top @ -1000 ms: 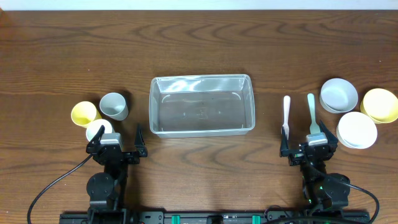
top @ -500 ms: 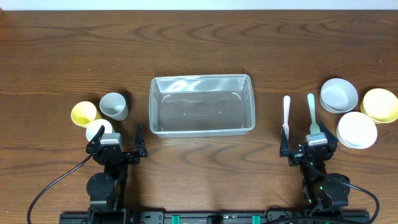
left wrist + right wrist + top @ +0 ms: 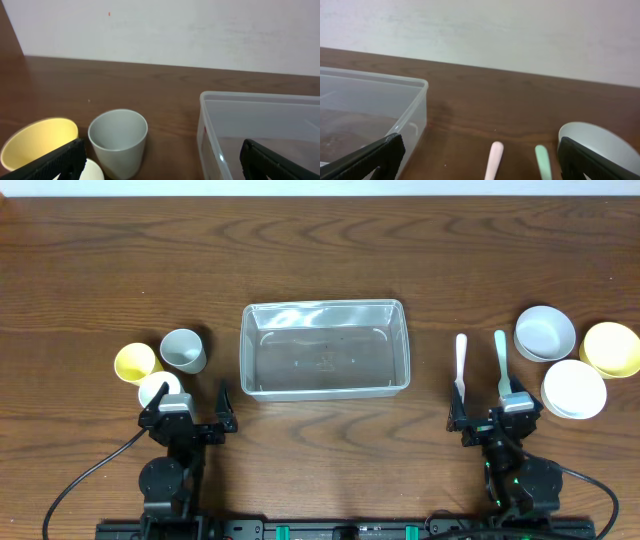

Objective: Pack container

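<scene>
The clear rectangular container (image 3: 324, 348) sits empty at the table's middle; it also shows in the left wrist view (image 3: 260, 125) and the right wrist view (image 3: 365, 115). A grey cup (image 3: 183, 350), a yellow cup (image 3: 133, 362) and a white cup (image 3: 157, 389) stand left of it. A pale pink utensil (image 3: 460, 365) and a green utensil (image 3: 501, 362) lie right of it, beside a grey bowl (image 3: 544, 332), a white bowl (image 3: 573, 388) and a yellow bowl (image 3: 611, 348). My left gripper (image 3: 188, 408) and right gripper (image 3: 495, 412) are open and empty at the front edge.
The grey cup (image 3: 118, 141) and yellow cup (image 3: 40, 147) are close ahead of the left gripper. The utensil tips (image 3: 496, 155) lie just ahead of the right gripper. A pale wall stands behind the table's far edge.
The right gripper is still near the green utensil's end. Nothing has moved.
</scene>
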{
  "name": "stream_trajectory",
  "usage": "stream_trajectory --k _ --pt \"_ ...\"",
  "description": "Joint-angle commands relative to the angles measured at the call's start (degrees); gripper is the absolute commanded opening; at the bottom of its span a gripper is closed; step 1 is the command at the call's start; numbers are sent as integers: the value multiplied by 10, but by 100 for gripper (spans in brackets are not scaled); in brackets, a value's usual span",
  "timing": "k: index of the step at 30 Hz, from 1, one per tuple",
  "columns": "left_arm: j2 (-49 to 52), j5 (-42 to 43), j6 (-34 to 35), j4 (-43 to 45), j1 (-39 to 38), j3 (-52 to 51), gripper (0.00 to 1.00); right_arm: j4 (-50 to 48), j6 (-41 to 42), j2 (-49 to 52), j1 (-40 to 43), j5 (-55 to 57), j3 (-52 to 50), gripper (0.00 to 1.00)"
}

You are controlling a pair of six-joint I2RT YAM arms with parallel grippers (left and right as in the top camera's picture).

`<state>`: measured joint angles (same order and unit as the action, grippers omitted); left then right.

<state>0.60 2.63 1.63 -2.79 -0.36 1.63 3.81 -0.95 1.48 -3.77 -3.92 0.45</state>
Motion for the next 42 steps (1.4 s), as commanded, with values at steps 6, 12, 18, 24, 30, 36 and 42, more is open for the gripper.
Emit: stream_trajectory --k 6,12,18,24,30,36,42 --pt "76 -7 69 -117 3 134 98 62 37 103 4 -6 94 99" --pt "238 -7 69 -250 3 324 98 160 37 264 4 -6 233 99" --pt "462 -7 68 -470 3 575 98 335 33 454 4 -6 416 99" --pt "655 -3 68 -678 3 807 98 467 33 594 4 -48 546 99" --pt "735 12 62 -638 3 849 98 473 43 655 4 -53 553 99" --pt "834 -3 63 -628 3 849 98 483 48 683 4 -53 553 99" --pt "949 -6 64 -617 4 849 98 485 48 685 4 -53 553 99"
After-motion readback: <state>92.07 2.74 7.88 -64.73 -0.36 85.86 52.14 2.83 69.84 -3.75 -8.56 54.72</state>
